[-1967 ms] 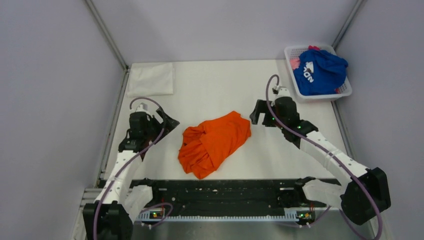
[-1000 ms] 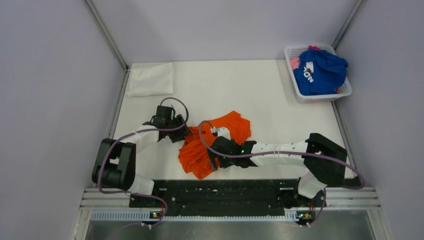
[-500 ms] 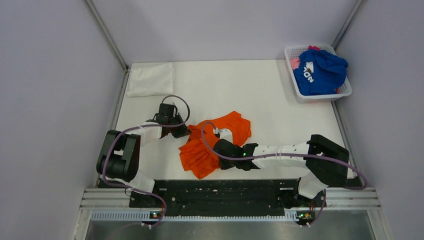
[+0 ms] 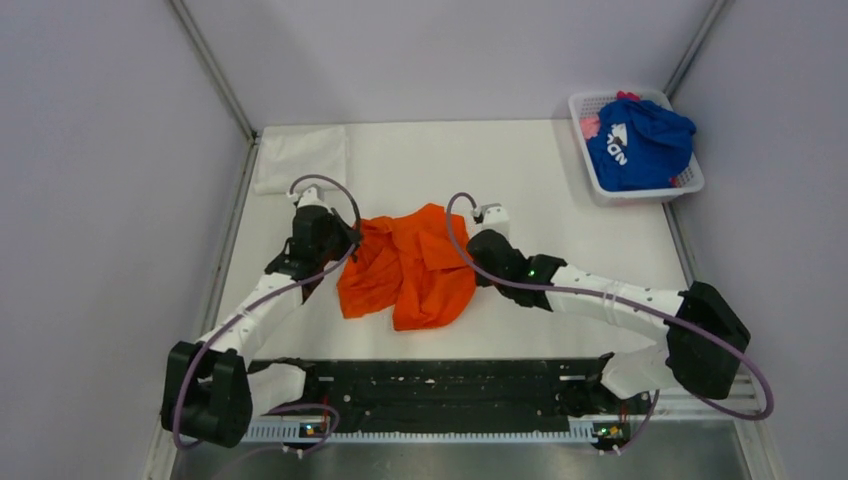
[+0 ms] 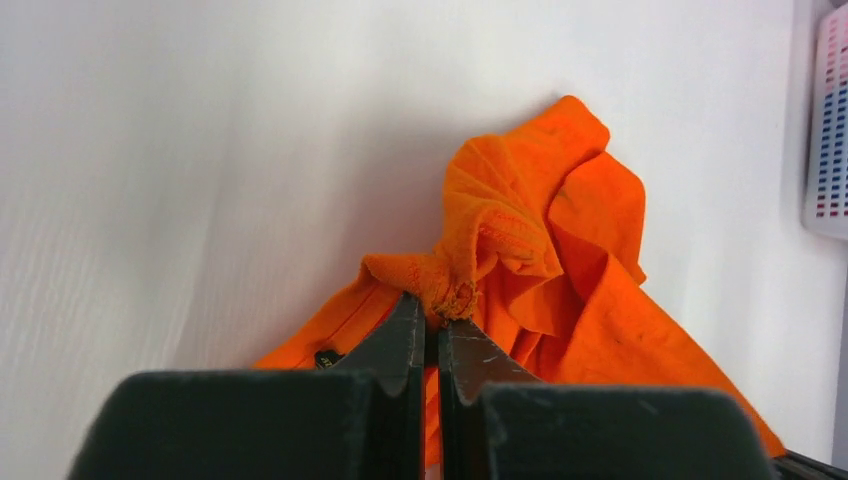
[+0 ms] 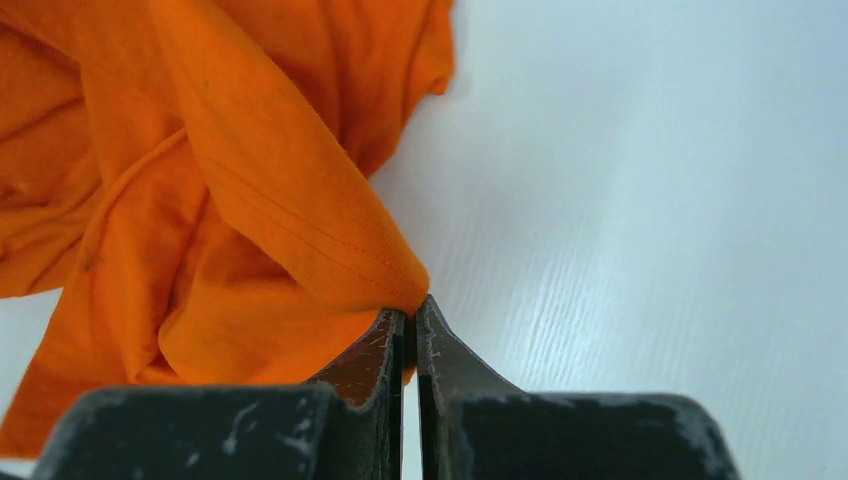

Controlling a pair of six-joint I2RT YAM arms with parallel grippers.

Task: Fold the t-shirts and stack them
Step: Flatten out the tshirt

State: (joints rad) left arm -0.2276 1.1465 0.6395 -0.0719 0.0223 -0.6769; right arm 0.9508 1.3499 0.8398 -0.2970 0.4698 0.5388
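Observation:
The orange t-shirt [image 4: 405, 265] lies crumpled in the middle of the table, stretched between both grippers. My left gripper [image 4: 345, 240] is shut on a bunched fold at its left edge; in the left wrist view the fingertips [image 5: 432, 312] pinch orange cloth [image 5: 540, 240]. At the shirt's right edge my right gripper [image 4: 464, 250] is shut on a hemmed fold, seen in the right wrist view with the tips [image 6: 410, 305] pinching orange fabric [image 6: 250, 180]. The blue t-shirt [image 4: 640, 145] with white lettering fills the basket, and a bit of the pink one [image 4: 590, 125] shows beside it.
A white plastic basket [image 4: 640, 193] stands at the table's back right corner; its wall shows at the right edge of the left wrist view [image 5: 828, 130]. A folded white cloth [image 4: 302, 158] lies at the back left. Grey walls close in both sides.
Both grippers closed on the orange t-shirt, then drew apart and toward the back, the right one moving up and right. The shirt has shifted left.

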